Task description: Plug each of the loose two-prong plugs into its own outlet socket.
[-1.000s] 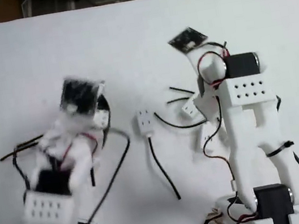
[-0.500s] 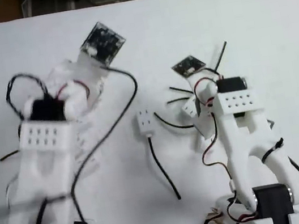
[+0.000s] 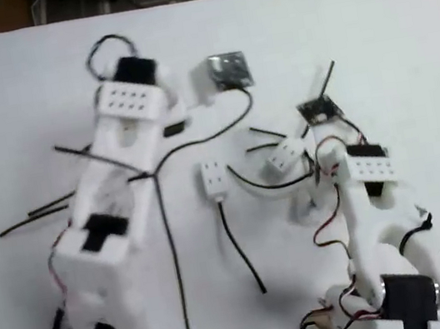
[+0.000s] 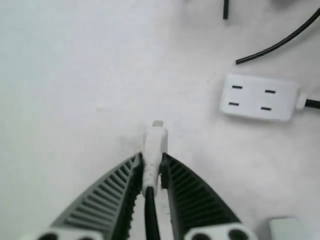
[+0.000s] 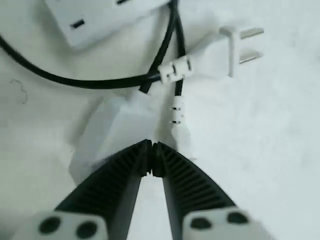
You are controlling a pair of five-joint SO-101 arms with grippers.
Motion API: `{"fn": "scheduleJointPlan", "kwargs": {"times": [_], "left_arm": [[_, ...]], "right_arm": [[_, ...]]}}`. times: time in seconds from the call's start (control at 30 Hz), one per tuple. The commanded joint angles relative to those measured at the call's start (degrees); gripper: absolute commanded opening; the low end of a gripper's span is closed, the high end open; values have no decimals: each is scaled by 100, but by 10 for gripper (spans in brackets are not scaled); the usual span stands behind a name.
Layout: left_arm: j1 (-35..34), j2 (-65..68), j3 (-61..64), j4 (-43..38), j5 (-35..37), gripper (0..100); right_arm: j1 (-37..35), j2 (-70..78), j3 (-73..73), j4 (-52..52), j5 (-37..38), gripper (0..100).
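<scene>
Far left of the centre outlet block (image 3: 213, 180), thin black cords (image 3: 33, 218) lay loose on the matte white table (image 3: 401, 33). The left arm (image 3: 113, 208), blocky white plastic with black motors, lay extended beside them toward the table's far side. The left hand (image 4: 151, 162) was clamped on a small white plug (image 4: 154, 142). Its ribbed grey fingers (image 4: 125, 185) pinched the moulded body, and the plug's lead ran back between them. The plug's front end pointed at bare table near the centre block, apart from it. Its prongs were hard to make out, with only a grey tip showing.

The centre block was a rounded white rectangle with four narrow slots, and its black cord (image 3: 242, 254) trailed toward the arms' bases. Just right of it sat a second outlet block (image 3: 286, 154), partly covered by the right arm (image 3: 364, 216) and cut off in the right wrist view. The right hand (image 5: 151, 150) hung over a blurred white shape, its fingers together, apparently on nothing. Close by lay a loose plug (image 5: 212, 56) with two flat metal prongs bare. Further right of the centre block, open table ran to its edge.
</scene>
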Motion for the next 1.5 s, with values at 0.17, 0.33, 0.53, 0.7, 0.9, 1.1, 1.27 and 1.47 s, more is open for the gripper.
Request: {"fn": "scheduleJointPlan", "kwargs": {"times": [0.17,0.33,0.53,0.7,0.9,1.1,1.27,1.47], "left_arm": [[391,1938,-2549,1310,-580,24],[286,2018,-3015,1442,-545,24],[365,1727,-2998,1459,-193,24],[602,1270,-2092,1459,-88,24],[919,576,-1011,1424,-105,24],[884,523,-967,1424,-105,24],[901,541,-949,1371,-105,24],[910,541,-949,1187,-105,24]], "right_arm": [[857,-163,211,-171,-26,24],[945,-163,255,-198,-26,24],[971,-154,273,-321,-35,24],[971,-154,316,-365,-35,24],[963,-154,325,-426,-35,24],[963,-154,325,-426,-35,25],[971,-154,325,-426,-35,25],[971,-154,325,-426,-35,25]]}}
